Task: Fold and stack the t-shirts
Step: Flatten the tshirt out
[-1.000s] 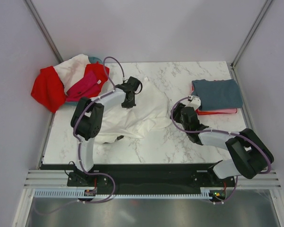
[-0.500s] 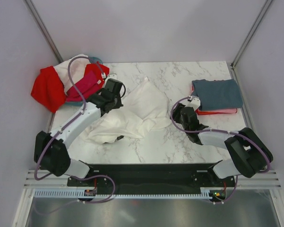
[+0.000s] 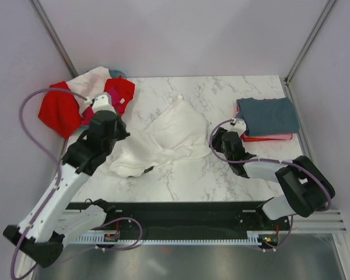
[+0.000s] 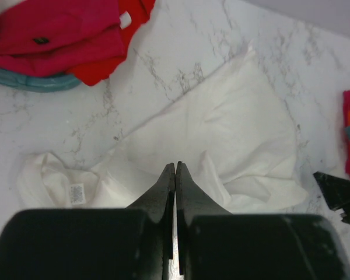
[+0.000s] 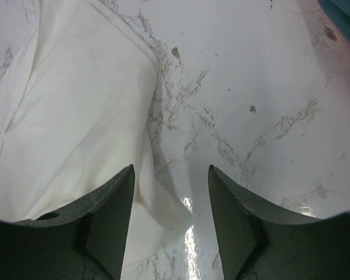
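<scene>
From overhead, the white t-shirt (image 3: 169,137) lies rumpled mid-table. My left gripper (image 3: 118,129) hangs at its left edge and my right gripper (image 3: 217,143) sits just off its right edge. Beyond the shirt's far-left corner, a red t-shirt (image 3: 58,108) and a magenta t-shirt (image 3: 102,109) are heaped over a teal basket (image 3: 117,73). Well to the shirt's right, a folded slate grey-blue t-shirt (image 3: 268,115) tops a coral pink t-shirt (image 3: 268,137).

Left wrist: the fingers are pressed together with nothing between them. The white shirt spreads beneath and beyond the tips (I cannot tell whether they touch it).

Right wrist: the jaws stand wide and hold nothing. The shirt's right hem runs past the left finger into the gap, and the rest is bare marble.
</scene>
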